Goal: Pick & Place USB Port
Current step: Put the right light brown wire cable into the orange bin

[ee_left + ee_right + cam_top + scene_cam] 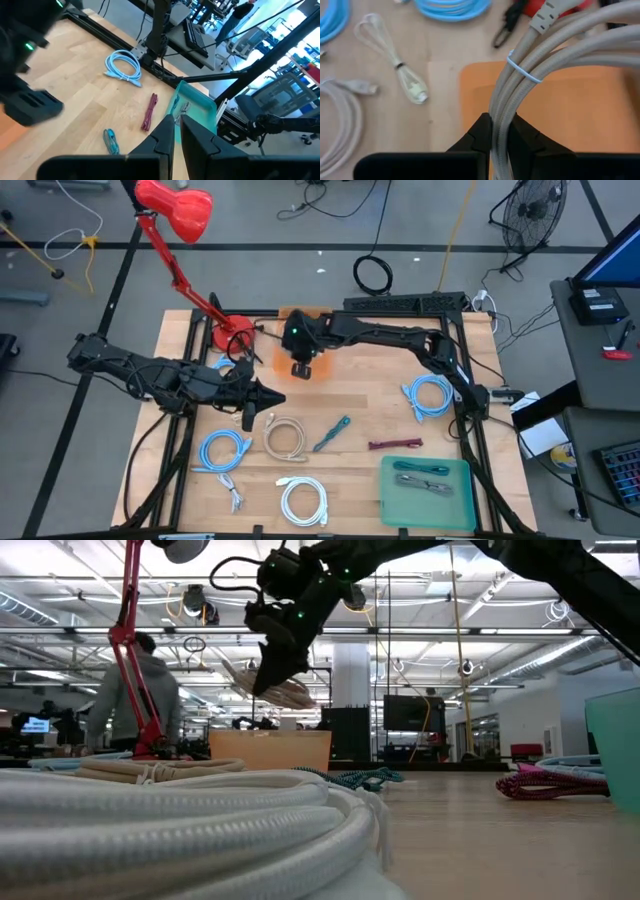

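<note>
- My left gripper [262, 395] hangs over the left half of the table, above the loose cables, fingers pinched together with nothing between them; I judge it parked there so it stays out of the other arm's way.
- Near it lie a blue coil [223, 450], a beige coil [285, 437] and a white coil [303, 500], well apart, likely so each can be picked singly.
- My right gripper [500, 132] is clenched on a beige cable bundle [540, 55], tied with a thin blue band, held in the air over the orange bin [580, 120] at the far middle, I'd say for a clean drop.
- The teal tray [388, 498] sits near right, with cables already inside.
</note>
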Action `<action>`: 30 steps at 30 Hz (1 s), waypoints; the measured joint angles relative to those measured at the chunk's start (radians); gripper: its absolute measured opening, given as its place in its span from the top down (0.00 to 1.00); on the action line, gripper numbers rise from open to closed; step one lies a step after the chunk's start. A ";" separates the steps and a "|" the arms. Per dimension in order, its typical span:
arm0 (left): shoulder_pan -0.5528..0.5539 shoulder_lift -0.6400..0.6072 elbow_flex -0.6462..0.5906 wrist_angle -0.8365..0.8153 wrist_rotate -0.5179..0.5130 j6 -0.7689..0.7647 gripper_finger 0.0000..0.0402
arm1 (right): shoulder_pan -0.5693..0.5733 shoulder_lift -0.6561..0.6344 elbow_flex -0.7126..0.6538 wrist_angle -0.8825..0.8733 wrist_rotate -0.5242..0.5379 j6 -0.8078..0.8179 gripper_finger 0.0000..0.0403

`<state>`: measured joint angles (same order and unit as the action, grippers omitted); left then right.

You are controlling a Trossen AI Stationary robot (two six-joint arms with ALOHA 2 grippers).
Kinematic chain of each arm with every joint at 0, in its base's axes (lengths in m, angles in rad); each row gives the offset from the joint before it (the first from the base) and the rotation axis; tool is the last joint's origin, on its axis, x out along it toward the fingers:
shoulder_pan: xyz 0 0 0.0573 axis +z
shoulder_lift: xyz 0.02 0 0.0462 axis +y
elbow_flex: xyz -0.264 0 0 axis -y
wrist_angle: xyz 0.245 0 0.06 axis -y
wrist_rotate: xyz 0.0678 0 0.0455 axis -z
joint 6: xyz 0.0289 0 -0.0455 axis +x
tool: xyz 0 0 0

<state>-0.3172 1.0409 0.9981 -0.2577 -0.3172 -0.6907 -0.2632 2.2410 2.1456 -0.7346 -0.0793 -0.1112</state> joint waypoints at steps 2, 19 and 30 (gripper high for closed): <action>-0.003 0.000 0.000 0.000 0.000 -0.003 0.92 | -0.016 0.000 0.000 0.000 0.000 0.004 0.93; -0.038 0.000 0.000 -0.002 0.000 -0.015 0.92 | -0.032 0.089 -0.002 -0.055 -0.055 -0.008 0.93; -0.038 0.000 0.000 -0.003 0.000 -0.015 0.92 | -0.044 0.138 -0.001 -0.105 -0.075 -0.005 0.93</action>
<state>-0.3553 1.0405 0.9981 -0.2610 -0.3168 -0.7054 -0.3067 2.3795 2.1443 -0.8395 -0.1540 -0.1164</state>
